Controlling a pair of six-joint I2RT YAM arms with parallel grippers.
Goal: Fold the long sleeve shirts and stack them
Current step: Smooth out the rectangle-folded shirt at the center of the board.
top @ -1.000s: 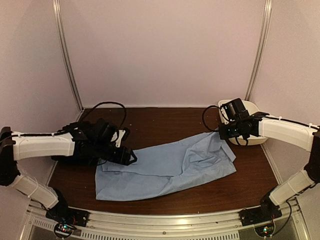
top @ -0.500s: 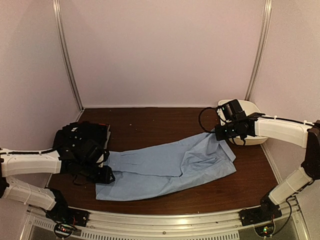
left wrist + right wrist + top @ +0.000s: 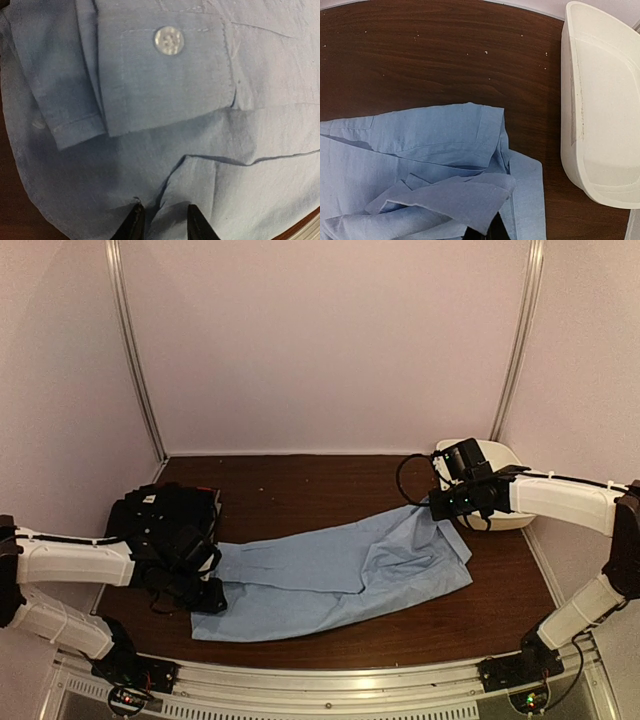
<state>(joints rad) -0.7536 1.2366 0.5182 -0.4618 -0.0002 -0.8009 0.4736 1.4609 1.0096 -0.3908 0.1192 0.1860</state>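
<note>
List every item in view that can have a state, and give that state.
blue shirt: spread out, partly folded, pinched at one end.
black shirt: heaped in a pile.
tub: upright, looks empty.
left gripper: closing on blue shirt.
right gripper: shut on blue shirt.

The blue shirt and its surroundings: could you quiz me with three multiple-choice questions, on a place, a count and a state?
1. Where is the white tub? A) far right corner of the table B) in the middle C) near left corner
2. How many buttons show on the cuff in the left wrist view? A) none B) one C) three
3. The blue shirt is A) hanging B) folded square C) spread out, rumpled
Answers: A, it sits far right; B, one pale button shows; C, it lies wrinkled across the table.
</note>
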